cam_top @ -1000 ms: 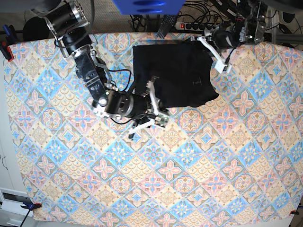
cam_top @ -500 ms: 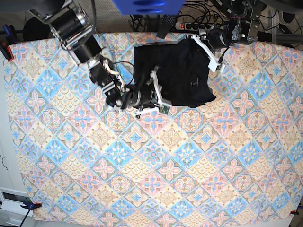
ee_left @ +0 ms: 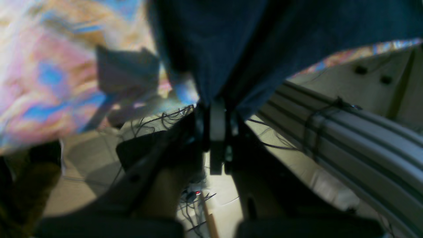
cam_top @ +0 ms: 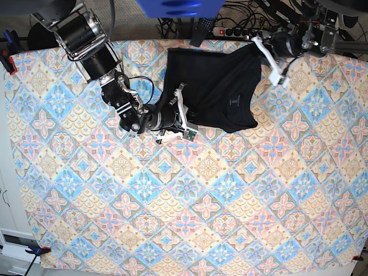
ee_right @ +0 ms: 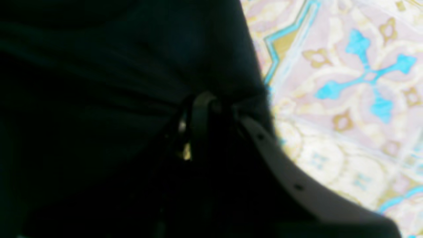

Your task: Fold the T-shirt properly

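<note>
Though blurred — patterned tablecloth (cam_top: pixel 190 218), cables (cam_top: pixel 241 11).

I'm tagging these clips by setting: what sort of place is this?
Probably a robotics lab or workshop: a table under a patterned cloth, a power strip with tangled cables behind it, and aluminium framing beside the T-shirt.

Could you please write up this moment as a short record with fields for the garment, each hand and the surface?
garment: black T-shirt, partly folded, lying at the far edge of the table
left hand: shut on the T-shirt's far corner, cloth pulled up from it
right hand: shut on the T-shirt's near edge, low over the cloth
surface: patterned tablecloth in blue, pink and orange tiles
beyond the table: power strip and cables
</note>
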Controlling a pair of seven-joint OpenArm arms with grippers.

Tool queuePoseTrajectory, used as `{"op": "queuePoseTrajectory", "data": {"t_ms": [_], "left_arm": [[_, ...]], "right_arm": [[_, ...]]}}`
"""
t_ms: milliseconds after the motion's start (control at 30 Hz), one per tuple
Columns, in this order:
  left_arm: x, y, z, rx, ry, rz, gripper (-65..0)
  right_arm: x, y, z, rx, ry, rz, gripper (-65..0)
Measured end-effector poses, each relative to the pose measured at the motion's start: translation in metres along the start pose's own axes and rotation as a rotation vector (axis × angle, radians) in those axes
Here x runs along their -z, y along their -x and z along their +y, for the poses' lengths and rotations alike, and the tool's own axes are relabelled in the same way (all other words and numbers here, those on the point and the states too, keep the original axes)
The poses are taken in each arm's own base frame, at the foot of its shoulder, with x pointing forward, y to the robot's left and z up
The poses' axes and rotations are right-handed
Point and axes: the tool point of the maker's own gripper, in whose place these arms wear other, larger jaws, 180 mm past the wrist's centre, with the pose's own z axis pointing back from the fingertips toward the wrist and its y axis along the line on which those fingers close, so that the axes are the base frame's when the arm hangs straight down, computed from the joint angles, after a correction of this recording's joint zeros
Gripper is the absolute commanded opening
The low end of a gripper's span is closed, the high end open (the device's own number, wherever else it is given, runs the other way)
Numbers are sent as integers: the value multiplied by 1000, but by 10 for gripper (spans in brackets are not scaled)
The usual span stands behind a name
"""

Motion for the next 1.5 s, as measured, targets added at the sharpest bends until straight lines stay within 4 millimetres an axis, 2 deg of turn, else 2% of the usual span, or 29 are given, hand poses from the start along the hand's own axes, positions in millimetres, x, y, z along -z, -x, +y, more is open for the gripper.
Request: {"op": "queuePoseTrajectory", "data": {"t_ms": [100, 233, 333, 467, 533, 600, 700, 833, 967, 1033, 1133, 1167, 1267, 1333, 1367, 1433, 1500], "left_arm": [[-9, -7, 22, -2, -73, -17, -638], [-8, -1, 11, 4, -42, -4, -638], [-5, 3, 15, -6, -49, 9, -638], [-5, -15, 19, 2, -63, -26, -635], [-6, -22, 18, 2, -60, -53, -603], [-6, -18, 18, 0, -61, -38, -506], [-6, -2, 17, -14, -54, 34, -262], [-6, -4, 17, -12, -54, 29, 0], [-9, -2, 22, -21, -66, 30, 0], [-16, 0, 34, -58, -89, 14, 0], [-23, -1, 49, -93, -133, -7, 0], [-23, 1, 45, -89, -113, -5, 0], [-25, 14, 12, -58, 22, 6, 0], [-25, 28, 8, -53, 41, 46, -83], [-25, 33, 7, -56, 45, 60, -145], [-23, 34, -1, -24, 78, 61, -286], [-18, 31, -10, -2, 102, 55, -452]], "right_arm": [[-3, -8, -3, -19, 16, -15, -586], [-4, -6, -5, -16, 22, -7, -586], [-4, -3, -4, -16, 21, -1, -586], [-7, -14, -3, -33, 26, -28, -586], [-13, -17, 1, -51, 33, -48, -586], [-17, -15, 8, -62, 30, -49, -586], [-21, -6, 14, -75, 30, -6, -586], [-28, -16, 3, -83, 62, -28, -586], [-32, -13, -1, -58, 78, -36, -586], [-30, -5, 4, -46, 69, -21, -586], [-29, -4, 8, -46, 59, -21, -586], [-29, -5, 8, -47, 61, -24, -586], [-34, -8, 2, -56, 73, -34, -586], [-36, -3, -2, -56, 82, -22, -586], [-36, 2, -1, -55, 82, -10, -586], [-36, 6, 0, -54, 82, 5, -586], [-34, 0, 2, -52, 76, -13, -586]]}}
